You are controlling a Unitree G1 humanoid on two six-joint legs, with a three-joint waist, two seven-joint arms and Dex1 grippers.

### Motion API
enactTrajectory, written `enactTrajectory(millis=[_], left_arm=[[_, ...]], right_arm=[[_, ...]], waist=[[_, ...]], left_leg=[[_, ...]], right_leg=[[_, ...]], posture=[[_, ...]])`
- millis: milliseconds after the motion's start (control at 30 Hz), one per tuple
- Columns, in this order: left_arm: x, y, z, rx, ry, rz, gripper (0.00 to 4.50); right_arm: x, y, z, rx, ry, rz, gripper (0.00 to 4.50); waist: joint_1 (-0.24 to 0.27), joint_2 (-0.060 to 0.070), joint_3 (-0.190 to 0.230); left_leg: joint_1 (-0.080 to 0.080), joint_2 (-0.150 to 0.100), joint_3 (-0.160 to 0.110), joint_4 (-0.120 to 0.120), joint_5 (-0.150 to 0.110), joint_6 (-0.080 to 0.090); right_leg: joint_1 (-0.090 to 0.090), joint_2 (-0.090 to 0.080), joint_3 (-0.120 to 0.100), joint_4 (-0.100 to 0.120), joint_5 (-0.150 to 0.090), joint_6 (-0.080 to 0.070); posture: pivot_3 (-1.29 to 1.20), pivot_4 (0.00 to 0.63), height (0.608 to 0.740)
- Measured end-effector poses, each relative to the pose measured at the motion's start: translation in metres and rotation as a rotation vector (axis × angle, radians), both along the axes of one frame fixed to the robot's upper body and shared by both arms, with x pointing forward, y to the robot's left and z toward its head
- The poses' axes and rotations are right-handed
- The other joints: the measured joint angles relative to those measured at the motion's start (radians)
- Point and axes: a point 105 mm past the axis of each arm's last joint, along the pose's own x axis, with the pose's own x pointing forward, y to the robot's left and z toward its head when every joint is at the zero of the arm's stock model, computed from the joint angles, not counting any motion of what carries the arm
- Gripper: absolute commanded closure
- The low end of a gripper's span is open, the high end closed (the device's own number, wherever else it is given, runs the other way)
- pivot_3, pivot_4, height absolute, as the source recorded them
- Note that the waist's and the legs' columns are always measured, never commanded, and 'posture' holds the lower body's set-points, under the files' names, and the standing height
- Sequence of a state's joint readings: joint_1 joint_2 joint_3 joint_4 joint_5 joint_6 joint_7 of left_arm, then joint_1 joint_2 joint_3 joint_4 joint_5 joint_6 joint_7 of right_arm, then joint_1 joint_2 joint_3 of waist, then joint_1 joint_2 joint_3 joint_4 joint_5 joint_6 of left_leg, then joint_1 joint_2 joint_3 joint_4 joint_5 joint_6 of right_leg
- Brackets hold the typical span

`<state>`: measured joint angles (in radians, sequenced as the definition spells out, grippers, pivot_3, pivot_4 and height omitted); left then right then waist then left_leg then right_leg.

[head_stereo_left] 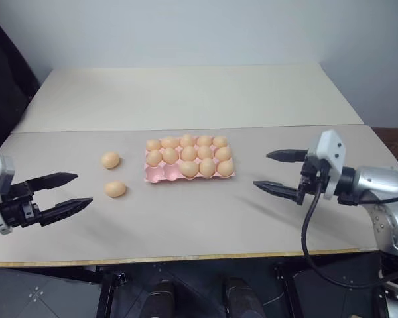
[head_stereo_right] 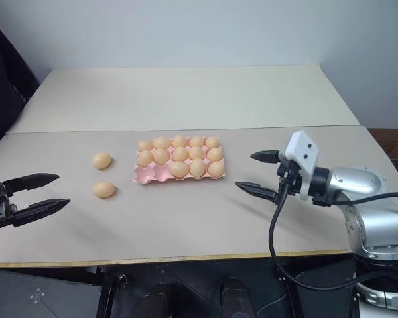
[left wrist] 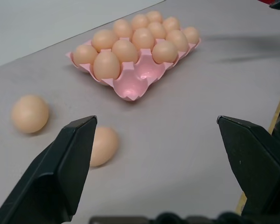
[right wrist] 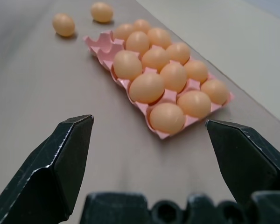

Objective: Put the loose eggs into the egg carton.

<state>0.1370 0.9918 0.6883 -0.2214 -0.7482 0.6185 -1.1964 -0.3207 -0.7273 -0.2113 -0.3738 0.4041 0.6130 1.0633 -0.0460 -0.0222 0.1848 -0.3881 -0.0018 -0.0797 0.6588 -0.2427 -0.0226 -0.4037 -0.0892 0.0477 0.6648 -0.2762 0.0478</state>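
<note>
1. The right gripper (head_stereo_left: 276, 171) hangs over the table (head_stereo_left: 199, 218) to the right of the egg carton (head_stereo_left: 154, 174), its two black fingers spread wide, holding and touching nothing, tips aimed left toward the carton.
2. The left gripper (head_stereo_left: 75, 191) hovers near the table's front left edge, fingers equally wide apart and empty, pointing right toward the loose eggs.
3. The pink egg carton lies flat near the table's middle, between the two grippers, its long axis running left to right. Thirteen cups hold eggs; the two front-left cups are bare.
4. Two loose eggs rest on the table just left of the carton: the far egg (head_stereo_left: 110, 159) level with the carton's middle row, the near egg (head_stereo_left: 115, 189) slightly in front of the carton, its long axis lying roughly left to right.
</note>
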Motion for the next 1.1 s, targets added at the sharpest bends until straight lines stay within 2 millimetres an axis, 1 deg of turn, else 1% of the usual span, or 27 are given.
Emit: enactTrajectory(millis=[100,167,233,333,400,533,667,767,867,967,1000,1100], left_arm=[[-0.001,-0.004,-0.001,0.008,-0.006,-0.002,0.00],[0.001,-0.005,-0.002,0.022,-0.017,0.027,0.00],[0.006,-0.002,-0.008,0.060,-0.017,0.086,0.00],[0.014,-0.004,-0.024,0.095,0.005,0.156,0.00],[0.026,-0.008,-0.035,0.091,0.037,0.233,0.00],[0.051,-0.021,-0.047,0.061,0.121,0.383,0.00],[0.063,-0.035,-0.065,0.030,0.168,0.488,0.00],[0.070,-0.039,-0.075,0.049,0.179,0.550,0.00],[0.080,-0.044,-0.079,0.057,0.176,0.589,0.00],[0.090,-0.044,-0.088,0.088,0.203,0.622,0.61],[0.091,-0.044,-0.090,0.094,0.215,0.623,0.88],[0.092,-0.044,-0.090,0.102,0.221,0.625,1.82]], right_arm=[[0.003,-0.003,0.000,0.007,-0.012,-0.022,0.02],[0.004,-0.004,0.001,0.005,-0.014,-0.026,0.02],[0.004,-0.007,0.002,-0.007,-0.015,-0.034,0.02],[0.006,-0.009,0.003,-0.013,-0.017,-0.049,0.02],[0.006,-0.010,0.003,-0.015,-0.018,-0.051,0.02],[0.005,-0.006,0.008,-0.003,-0.026,-0.029,0.02],[0.005,-0.005,0.010,0.005,-0.035,-0.029,0.02],[0.004,-0.003,0.013,0.004,-0.050,-0.030,0.02],[0.004,-0.003,0.014,0.008,-0.055,-0.034,0.02],[0.002,0.001,0.017,0.022,-0.064,-0.018,0.00],[0.002,0.001,0.017,0.024,-0.064,-0.018,0.00],[0.004,0.001,0.019,0.032,-0.072,-0.032,0.00]], waist=[[0.000,0.000,0.000],[0.001,0.000,0.000],[0.002,0.000,0.000],[0.004,0.000,0.000],[0.005,0.000,0.000],[0.009,-0.001,0.000],[0.007,-0.001,0.000],[0.007,-0.001,0.000],[0.012,-0.001,-0.001],[0.015,-0.002,-0.001],[0.015,-0.002,-0.001],[0.017,-0.002,-0.001]], left_leg=[[0.000,0.000,0.000,0.000,0.000,0.000],[-0.001,0.000,0.000,0.000,0.000,0.000],[-0.001,0.000,0.000,0.000,0.000,0.000],[-0.001,0.000,0.000,0.000,0.000,0.000],[-0.001,0.000,0.000,0.000,0.000,0.000],[-0.002,-0.001,-0.001,0.001,0.000,0.000],[-0.002,-0.001,-0.001,0.001,0.000,0.000],[-0.001,-0.001,-0.001,0.001,0.000,0.000],[-0.001,-0.002,-0.001,0.001,0.000,0.000],[-0.002,-0.002,-0.001,0.001,0.000,0.000],[-0.002,-0.002,-0.001,0.001,0.000,0.000],[-0.002,-0.002,-0.001,0.001,0.000,0.000]], right_leg=[[-0.001,0.000,0.000,0.000,0.000,0.000],[-0.001,0.000,0.000,-0.001,0.000,0.000],[0.000,0.000,0.000,-0.001,0.000,0.000],[0.000,0.000,0.000,0.000,0.000,0.000],[0.000,0.000,0.000,0.000,0.000,0.000],[0.000,-0.001,-0.001,-0.001,0.001,0.001],[-0.001,0.000,0.000,0.000,0.001,0.001],[0.000,-0.001,0.000,0.000,0.001,0.001],[0.000,-0.001,0.000,0.000,0.001,0.001],[0.000,-0.001,0.000,0.000,0.001,0.001],[0.000,-0.001,0.000,-0.001,0.001,0.001],[0.000,-0.001,0.000,0.000,0.001,0.001]], posture=[[0.00,0.150,0.740],[0.00,0.150,0.740],[0.00,0.150,0.740],[0.00,0.150,0.740],[0.00,0.150,0.740],[0.00,0.150,0.740],[0.00,0.150,0.740],[0.00,0.150,0.740],[0.00,0.150,0.740],[0.00,0.150,0.740],[0.00,0.150,0.740],[0.00,0.150,0.740]])
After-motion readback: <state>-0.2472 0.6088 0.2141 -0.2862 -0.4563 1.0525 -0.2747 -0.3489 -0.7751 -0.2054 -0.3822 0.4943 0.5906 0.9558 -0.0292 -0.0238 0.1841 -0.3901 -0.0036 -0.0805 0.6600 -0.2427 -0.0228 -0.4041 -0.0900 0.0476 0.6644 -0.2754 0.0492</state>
